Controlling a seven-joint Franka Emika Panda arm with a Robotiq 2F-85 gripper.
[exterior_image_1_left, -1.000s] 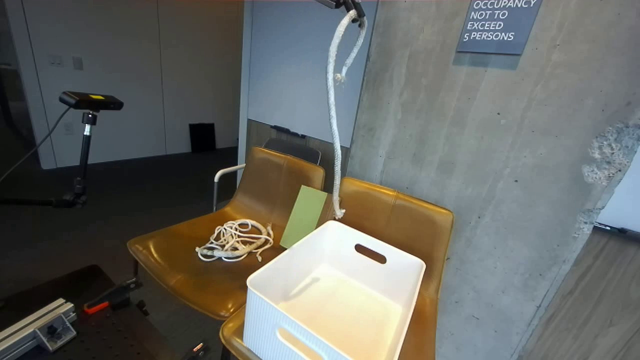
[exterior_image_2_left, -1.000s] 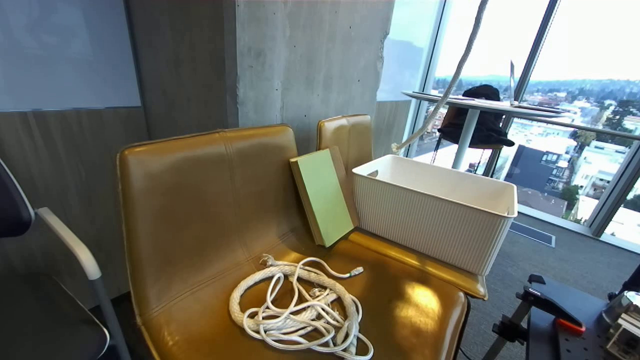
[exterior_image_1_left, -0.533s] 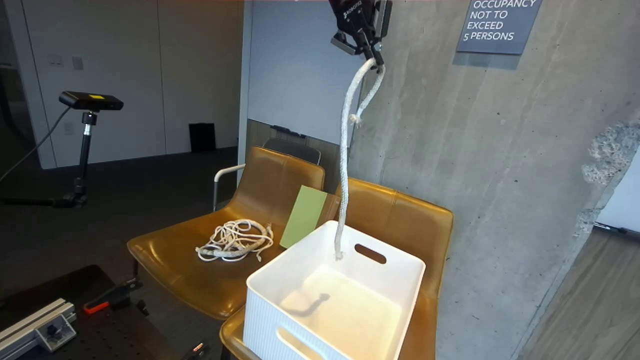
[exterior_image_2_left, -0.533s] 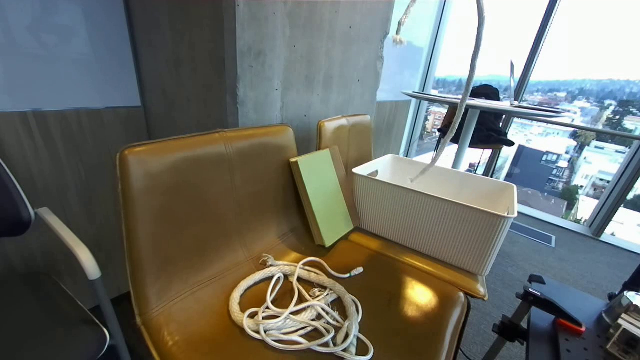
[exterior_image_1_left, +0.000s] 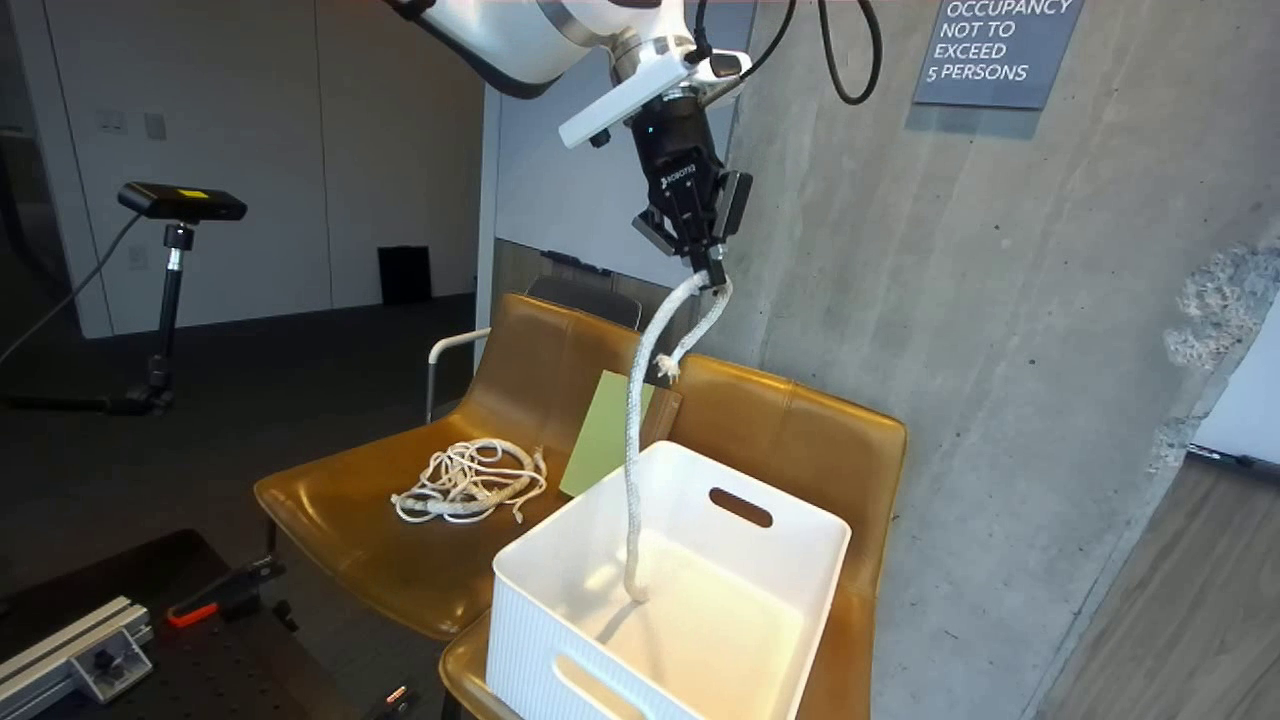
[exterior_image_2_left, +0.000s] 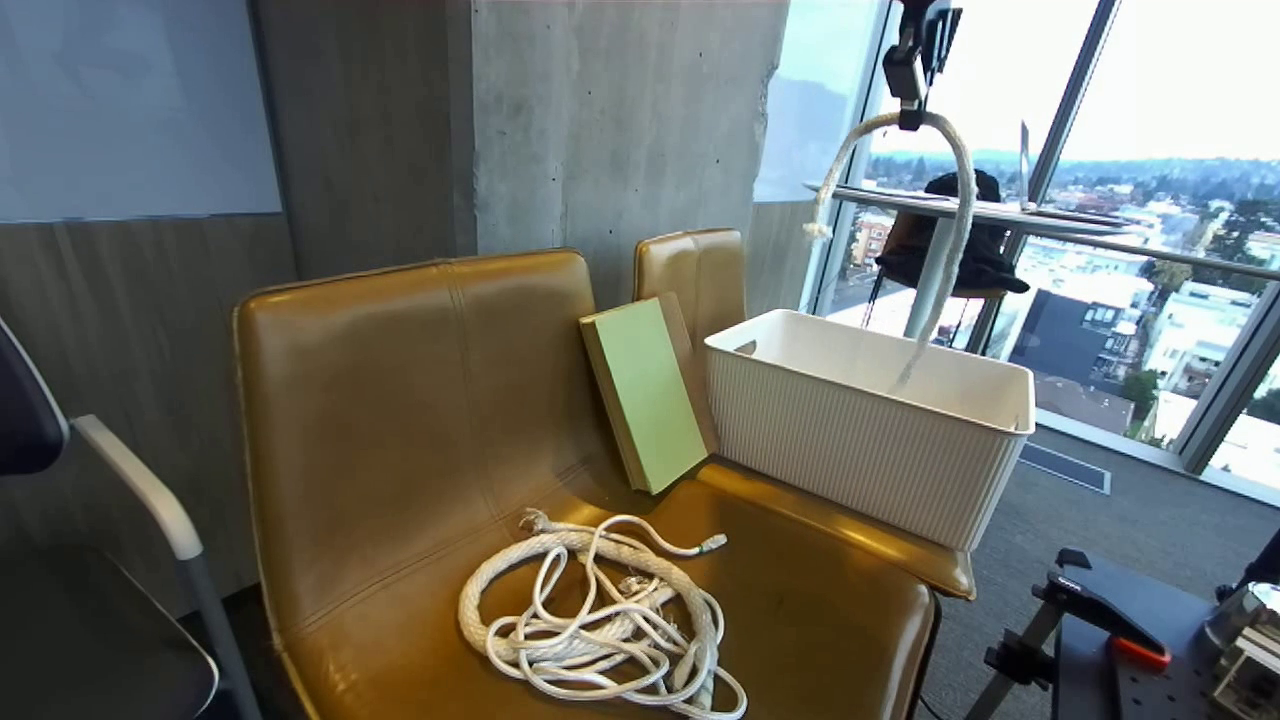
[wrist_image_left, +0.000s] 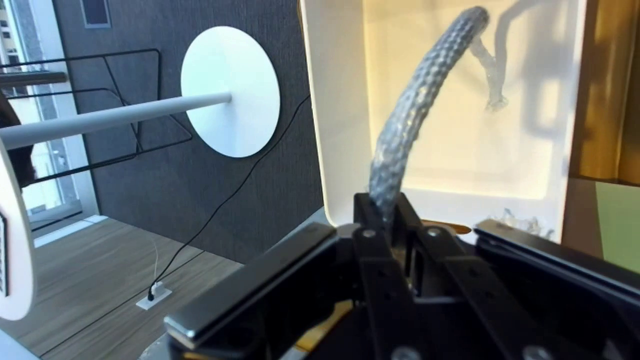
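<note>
And there's the white rope (exterior_image_1_left: 633, 440), caught up in the air and dangling in two unequal lengths! The hand (exterior_image_1_left: 713, 276) points downward above the white bin (exterior_image_2_left: 850, 440), clenched firmly on that rope close to its upper bend. The long length drops right inside the bin; whether its tip touches the bottom, I cannot tell. The short length, frayed at the end, hangs well above the rim in both exterior views. From the wrist view, thick braid arches straight out of the grip!

The bin sits on a tan chair (exterior_image_1_left: 800, 430), and just beside it a green slab (exterior_image_2_left: 650, 395) leans, tilted, with a brown panel (exterior_image_1_left: 664, 410) behind it. Over on the neighbouring chair (exterior_image_2_left: 400, 400), look at this, a tangle of white cords (exterior_image_1_left: 470, 482), thick and thin coiled together! Farther out, a clamp (exterior_image_2_left: 1105, 612) with an orange handle is at the edge of the dark counter (exterior_image_2_left: 1160, 590), and an occupancy sign (exterior_image_1_left: 1000, 50) hangs on the concrete wall (exterior_image_1_left: 950, 300).
</note>
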